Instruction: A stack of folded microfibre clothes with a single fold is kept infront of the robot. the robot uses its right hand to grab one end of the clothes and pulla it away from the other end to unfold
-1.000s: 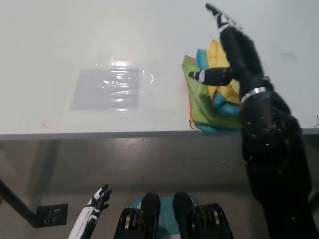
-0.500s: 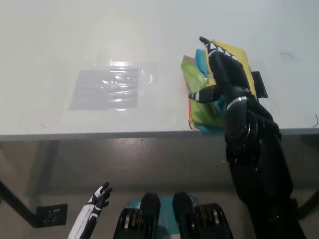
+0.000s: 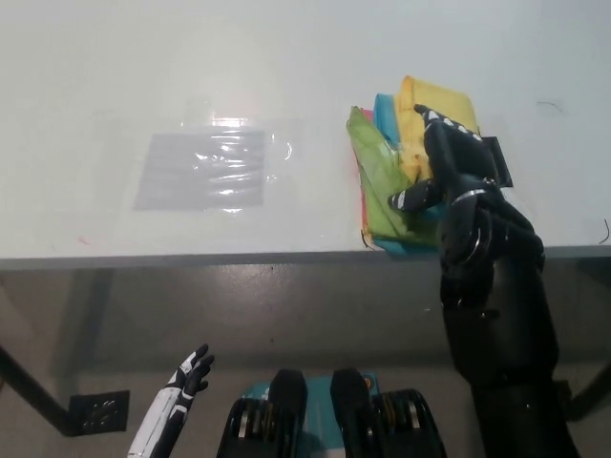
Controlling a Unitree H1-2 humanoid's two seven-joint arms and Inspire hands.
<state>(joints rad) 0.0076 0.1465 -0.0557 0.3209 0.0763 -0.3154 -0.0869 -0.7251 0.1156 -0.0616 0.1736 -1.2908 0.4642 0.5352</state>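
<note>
right hand (image 3: 449, 172) drawn back toward table edge, more yellow cloth (image 3: 434, 100) uncovered

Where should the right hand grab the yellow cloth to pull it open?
Probably the yellow cloth's far edge, reaching over from the near side: that edge lies exposed beyond the right hand, while its near part is hidden under the hand. The left hand rests low, below the table.
</note>
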